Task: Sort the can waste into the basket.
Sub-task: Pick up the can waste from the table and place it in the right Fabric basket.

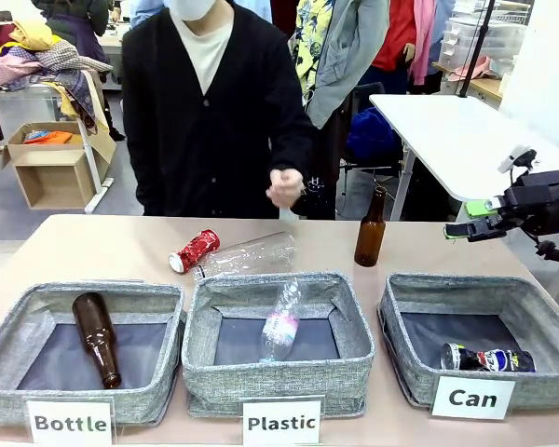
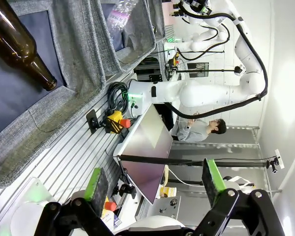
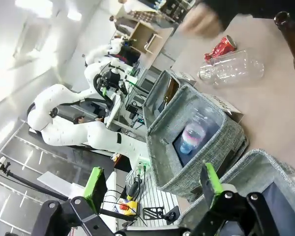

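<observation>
**Red can**, crushed, lies on the desk well left of the right gripper, jaws wide and empty. Probably light, thin-walled, easily dented: pinch across its flattened middle. Black can already in the basket beneath.

You've got three readable signs on the bin fronts: "Bottle", "Plastic", and "Can" on the basket nearest your right fingers.
</observation>
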Controlling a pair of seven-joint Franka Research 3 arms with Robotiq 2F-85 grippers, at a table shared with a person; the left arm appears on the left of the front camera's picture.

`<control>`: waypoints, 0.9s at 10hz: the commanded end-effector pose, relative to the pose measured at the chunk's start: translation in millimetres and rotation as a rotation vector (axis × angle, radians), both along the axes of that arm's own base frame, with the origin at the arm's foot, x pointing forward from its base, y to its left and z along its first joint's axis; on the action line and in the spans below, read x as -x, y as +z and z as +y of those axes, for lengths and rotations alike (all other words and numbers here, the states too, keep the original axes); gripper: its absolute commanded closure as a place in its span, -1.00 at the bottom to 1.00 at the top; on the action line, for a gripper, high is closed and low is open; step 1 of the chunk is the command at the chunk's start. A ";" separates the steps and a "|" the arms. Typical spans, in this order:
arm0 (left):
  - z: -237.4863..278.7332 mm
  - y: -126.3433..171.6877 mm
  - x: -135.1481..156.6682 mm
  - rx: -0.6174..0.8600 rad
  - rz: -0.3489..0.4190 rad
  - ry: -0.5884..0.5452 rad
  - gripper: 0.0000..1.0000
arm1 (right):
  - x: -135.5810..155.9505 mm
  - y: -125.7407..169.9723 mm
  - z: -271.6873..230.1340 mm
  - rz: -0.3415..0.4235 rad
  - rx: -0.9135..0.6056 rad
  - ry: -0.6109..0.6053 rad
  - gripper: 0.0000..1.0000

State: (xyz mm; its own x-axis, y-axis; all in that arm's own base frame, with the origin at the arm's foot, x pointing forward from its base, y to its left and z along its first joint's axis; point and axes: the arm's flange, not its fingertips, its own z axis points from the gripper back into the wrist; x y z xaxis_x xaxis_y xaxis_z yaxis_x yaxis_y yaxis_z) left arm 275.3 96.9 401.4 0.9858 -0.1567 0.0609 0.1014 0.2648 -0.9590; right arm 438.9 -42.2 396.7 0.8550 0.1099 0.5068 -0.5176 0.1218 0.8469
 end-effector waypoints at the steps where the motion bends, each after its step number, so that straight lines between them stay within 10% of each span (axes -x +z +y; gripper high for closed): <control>1: 0.8 1.9 3.4 0.007 0.005 -0.003 -1.00 | 1.5 1.6 -1.3 -0.019 0.011 0.008 -1.00; 6: 0.0 0.0 0.0 0.000 0.000 0.000 -1.00 | 1.5 1.6 -1.3 -0.019 0.011 0.008 -1.00; 9: -78.4 56.8 -19.5 -0.402 -0.108 0.055 -1.00 | 1.5 1.6 -1.3 -0.019 0.011 0.008 -1.00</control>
State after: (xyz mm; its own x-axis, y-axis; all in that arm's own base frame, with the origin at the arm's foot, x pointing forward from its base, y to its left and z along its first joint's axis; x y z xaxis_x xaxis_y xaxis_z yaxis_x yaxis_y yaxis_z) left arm 295.0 65.4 443.8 0.9825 -0.1460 0.1159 0.1726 0.4770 -0.8618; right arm 438.9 -42.5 396.6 0.8551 0.1095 0.5067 -0.5175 0.1222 0.8469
